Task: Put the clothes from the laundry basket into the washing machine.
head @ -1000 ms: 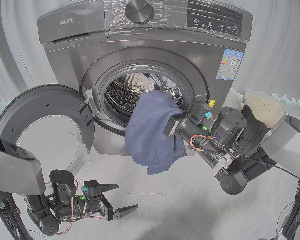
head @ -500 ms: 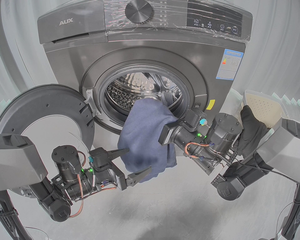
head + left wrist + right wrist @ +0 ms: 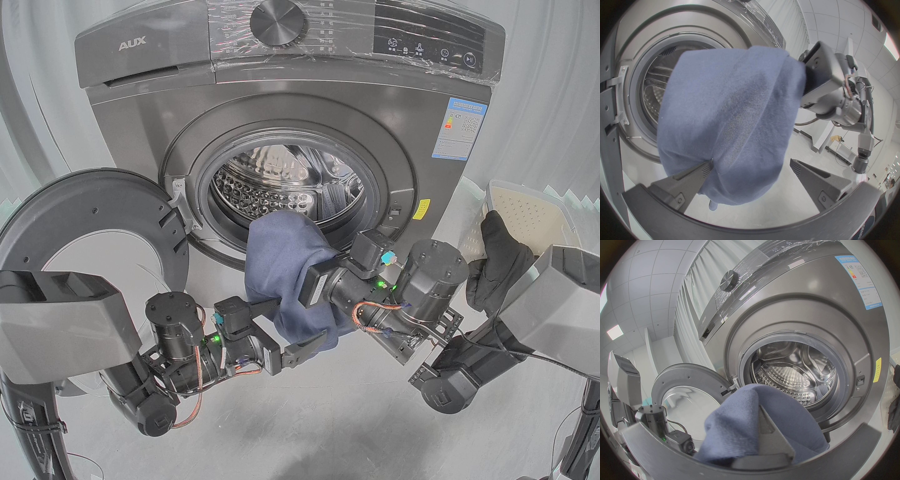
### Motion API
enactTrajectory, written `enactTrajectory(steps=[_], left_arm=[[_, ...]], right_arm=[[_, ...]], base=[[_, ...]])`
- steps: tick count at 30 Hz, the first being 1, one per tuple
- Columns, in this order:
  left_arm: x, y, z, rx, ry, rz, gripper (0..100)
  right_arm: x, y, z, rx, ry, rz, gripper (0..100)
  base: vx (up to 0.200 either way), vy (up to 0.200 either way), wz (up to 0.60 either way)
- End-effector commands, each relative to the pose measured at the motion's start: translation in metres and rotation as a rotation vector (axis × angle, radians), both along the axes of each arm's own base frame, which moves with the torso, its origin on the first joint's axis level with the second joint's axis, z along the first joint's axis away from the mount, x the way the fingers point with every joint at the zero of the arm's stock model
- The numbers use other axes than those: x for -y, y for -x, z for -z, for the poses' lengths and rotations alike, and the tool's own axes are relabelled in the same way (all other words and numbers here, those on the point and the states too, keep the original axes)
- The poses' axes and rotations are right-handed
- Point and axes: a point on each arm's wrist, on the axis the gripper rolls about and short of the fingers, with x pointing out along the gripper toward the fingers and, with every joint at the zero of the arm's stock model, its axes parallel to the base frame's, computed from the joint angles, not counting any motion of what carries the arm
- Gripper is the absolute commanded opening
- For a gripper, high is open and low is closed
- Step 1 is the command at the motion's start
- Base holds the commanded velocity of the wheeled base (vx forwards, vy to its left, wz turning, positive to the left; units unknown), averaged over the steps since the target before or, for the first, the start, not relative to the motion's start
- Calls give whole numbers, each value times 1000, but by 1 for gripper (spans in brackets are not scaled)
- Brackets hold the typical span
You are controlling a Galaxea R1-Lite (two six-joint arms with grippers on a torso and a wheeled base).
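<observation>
Clamping the blue garment [image 3: 281, 269], right fingers [image 3: 770, 430] lie cloth-wrapped; left fingers [image 3: 686, 182] straddle it, wide.

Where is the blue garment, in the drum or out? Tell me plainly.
Out. The blue garment hangs in front of the washer's opening, held by the right end effector, with the drum behind it.

The garment [image 3: 284, 269] hanging between the left gripper's [image 3: 299, 320] fingers [image 3: 818, 184] is plain slate blue, no print. Fingers are dark grey. Washing machine [image 3: 156, 125] beyond them is gunmetal grey, its drum [image 3: 262, 187] shiny silver with a dotted hole pattern. Far right of the fingers: black clothing [image 3: 500, 262] in a cream laundry basket [image 3: 537, 215], pinhole-dotted too.
</observation>
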Motion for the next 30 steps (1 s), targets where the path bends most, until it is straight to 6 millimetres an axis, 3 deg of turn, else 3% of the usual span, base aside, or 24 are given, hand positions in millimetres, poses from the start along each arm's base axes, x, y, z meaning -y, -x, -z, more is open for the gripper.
enactTrajectory(steps=[1,8,15,24,30], left_arm=[[12,-15,14,-4,2,-29,100],[21,-35,14,37,35,-62,100],[27,-42,6,63,75,-84,100],[29,-53,25,39,59,-97,100],[31,-50,25,38,55,-89,100]], right_arm=[[-6,5,2,-8,2,-11,0],[-8,9,4,-19,2,-15,0],[-15,11,15,-39,19,-28,0],[-18,14,11,-34,7,-42,0],[-15,10,12,-38,4,-16,0]], base=[[0,0,0],[0,0,0],[0,0,0],[0,0,0],[0,0,0]])
